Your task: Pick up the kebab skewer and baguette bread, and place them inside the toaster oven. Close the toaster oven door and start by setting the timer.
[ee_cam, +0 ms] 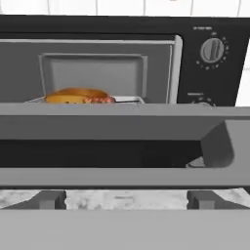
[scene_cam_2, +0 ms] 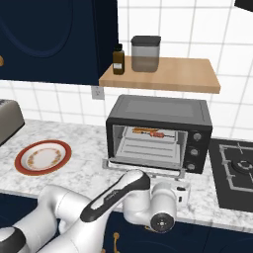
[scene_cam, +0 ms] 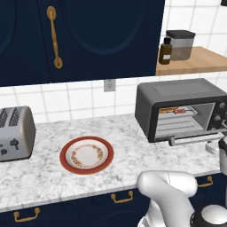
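The toaster oven (scene_cam_2: 158, 112) stands on the marble counter with the toaster oven door (scene_cam_2: 148, 165) dropped open. Its bar handle (scene_cam_2: 143, 173) runs along the front. On the wire rack inside lie the golden baguette bread (ee_cam: 73, 94) and the kebab skewer (scene_cam_2: 148, 132), whose red chunks (ee_cam: 101, 99) show beside the loaf. My gripper (ee_cam: 125, 200) hangs low in front of the door handle (ee_cam: 122, 177), open, its fingertips (ee_cam: 49, 199) wide apart with nothing between them. From the right base view my gripper (scene_cam_2: 184, 194) sits just before the door's right end. The timer knobs (ee_cam: 213, 50) run down the oven's right side.
A red-rimmed plate (scene_cam: 87, 154) lies bare on the counter left of the oven, and a silver two-slot toaster (scene_cam: 15, 133) stands further left. A black stove (scene_cam_2: 237, 173) adjoins the oven's right. A wooden shelf (scene_cam_2: 168, 74) with a jar and a bottle hangs above.
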Controlling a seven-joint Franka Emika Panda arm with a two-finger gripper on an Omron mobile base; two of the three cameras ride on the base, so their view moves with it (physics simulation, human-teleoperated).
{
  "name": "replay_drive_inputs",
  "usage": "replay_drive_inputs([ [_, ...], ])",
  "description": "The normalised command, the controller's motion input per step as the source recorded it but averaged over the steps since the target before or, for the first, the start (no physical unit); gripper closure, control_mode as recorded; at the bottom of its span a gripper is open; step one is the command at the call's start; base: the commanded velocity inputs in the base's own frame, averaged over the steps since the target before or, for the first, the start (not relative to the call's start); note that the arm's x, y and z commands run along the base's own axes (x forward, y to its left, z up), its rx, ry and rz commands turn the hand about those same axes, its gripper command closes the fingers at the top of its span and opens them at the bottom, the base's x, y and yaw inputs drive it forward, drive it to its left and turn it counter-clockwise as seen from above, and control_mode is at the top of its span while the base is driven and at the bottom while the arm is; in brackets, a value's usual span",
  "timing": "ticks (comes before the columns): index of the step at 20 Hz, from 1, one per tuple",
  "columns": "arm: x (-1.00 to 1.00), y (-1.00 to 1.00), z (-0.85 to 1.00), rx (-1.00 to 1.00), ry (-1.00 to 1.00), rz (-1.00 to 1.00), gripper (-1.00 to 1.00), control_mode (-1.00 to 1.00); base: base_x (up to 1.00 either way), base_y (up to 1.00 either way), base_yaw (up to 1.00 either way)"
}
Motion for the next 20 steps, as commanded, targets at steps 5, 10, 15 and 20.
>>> replay_drive_inputs([
  [5,0.46,0.25,0.47,0.0,-0.17,0.0,-1.0,-1.0,0.0,0.0,0.0],
  [10,0.45,0.25,0.16,0.0,-0.07,0.0,-1.0,-1.0,0.0,0.0,0.0],
  [15,0.46,0.26,0.14,0.0,0.0,0.0,-1.0,-1.0,0.0,0.0,0.0],
  [20,0.51,0.26,0.1,0.0,0.0,-0.01,-1.0,-1.0,0.0,0.0,0.0],
])
